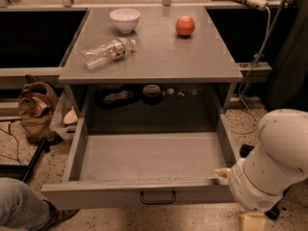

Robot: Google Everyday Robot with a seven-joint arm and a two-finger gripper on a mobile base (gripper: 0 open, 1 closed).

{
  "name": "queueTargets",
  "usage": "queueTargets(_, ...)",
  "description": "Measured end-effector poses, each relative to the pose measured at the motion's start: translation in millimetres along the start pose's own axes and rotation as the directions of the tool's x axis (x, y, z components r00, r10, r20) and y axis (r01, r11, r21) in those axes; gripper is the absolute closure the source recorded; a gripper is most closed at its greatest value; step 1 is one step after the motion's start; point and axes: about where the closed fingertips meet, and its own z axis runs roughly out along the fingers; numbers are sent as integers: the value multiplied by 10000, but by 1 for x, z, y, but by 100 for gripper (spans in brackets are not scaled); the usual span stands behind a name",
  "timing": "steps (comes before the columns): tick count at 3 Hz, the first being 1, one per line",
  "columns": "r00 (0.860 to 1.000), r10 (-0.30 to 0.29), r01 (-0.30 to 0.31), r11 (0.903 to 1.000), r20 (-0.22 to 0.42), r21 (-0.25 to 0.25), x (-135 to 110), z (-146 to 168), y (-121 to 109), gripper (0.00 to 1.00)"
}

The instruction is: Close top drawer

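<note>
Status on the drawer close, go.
Gripper at front right corner of top drawer. Drawer wide open. Dark clutter at recess back, unclear if in path.

Speckled terrazzo floor (202, 219) under a grey table (159, 57), dim warm light.
</note>
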Motion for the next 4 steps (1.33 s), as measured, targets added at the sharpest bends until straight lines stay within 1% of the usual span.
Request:
queueTargets(1, 10000, -96, 97, 9991, 19, -418, 3, 12, 25, 0)
queueTargets(2, 9996, -270, 275, 9968, 87, -750, 0, 22, 39, 0)
queueTargets(3, 9996, -274, 279, 9968, 87, -755, 0, 22, 39, 0)
queueTargets(4, 9986, -500, 512, 9932, 145, -1045, -4, 41, 40, 0)
